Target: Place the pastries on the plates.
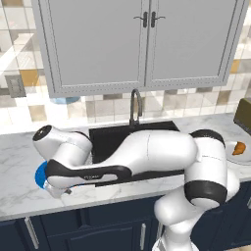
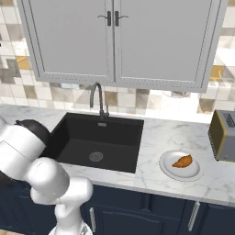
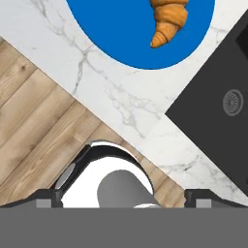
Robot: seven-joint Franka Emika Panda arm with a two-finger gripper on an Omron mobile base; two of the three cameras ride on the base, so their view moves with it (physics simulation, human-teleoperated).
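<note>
Marble-veined white counter (image 2: 158, 131) runs either side of a matte black sink (image 2: 96, 142), under pale grey cabinets (image 2: 114, 41) and a patchwork tile wall, with wood-plank floor below in the hand view. My gripper (image 3: 121, 196) hangs over the left end of the counter with its fingers spread wide and nothing between them. Just ahead of it lies the flat, glossy blue plate (image 3: 121, 34) with a ridged golden croissant (image 3: 169, 22) resting on it, tapered end toward me. On the right of the sink, the white shallow-rimmed plate (image 2: 170, 173) holds the other pastry (image 2: 182, 161), a smooth orange-brown crescent, near a boxy toaster (image 2: 224, 135). Both pieces look light, flaky and easily crushed; I would judge the thick middle the safest hold, across the narrow width, with little squeeze. Both pastries appear already plated.
</note>
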